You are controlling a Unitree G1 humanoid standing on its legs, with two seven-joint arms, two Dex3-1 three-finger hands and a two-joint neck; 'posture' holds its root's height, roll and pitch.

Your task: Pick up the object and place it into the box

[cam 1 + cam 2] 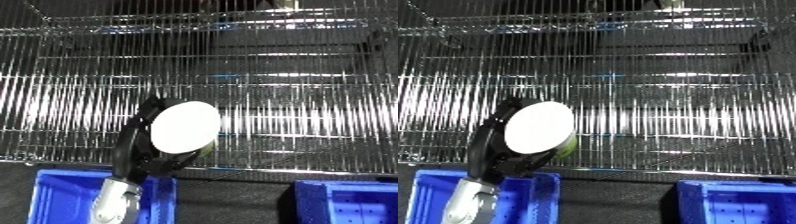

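Nearest, along the bottom of the frame, two blue bins show: the left blue bin (62,197) in the lower left corner and the right blue bin (351,202) in the lower right, with a dark gap between them. Rising out of the lower left, across the left bin's right side, comes a white and silver forearm (115,202), the robot's left, ending in the black left hand (140,150) just left of centre. Its fingers curl round a white oval object (185,126), whose flat pale face is turned toward the camera; a hint of yellow-green shows at the object's lower right edge, though what it is cannot be told. The object sits in the hand in front of the wire shelf (284,100), which fills the middle and upper frame with bright metal rods; whether it touches the shelf cannot be told. The right hand shows in neither view. As for progress, the pickup looks done, since the object is in the grip; what is left, by my judgement, is to bring it down over a bin, likely the left one just below, and release it there.
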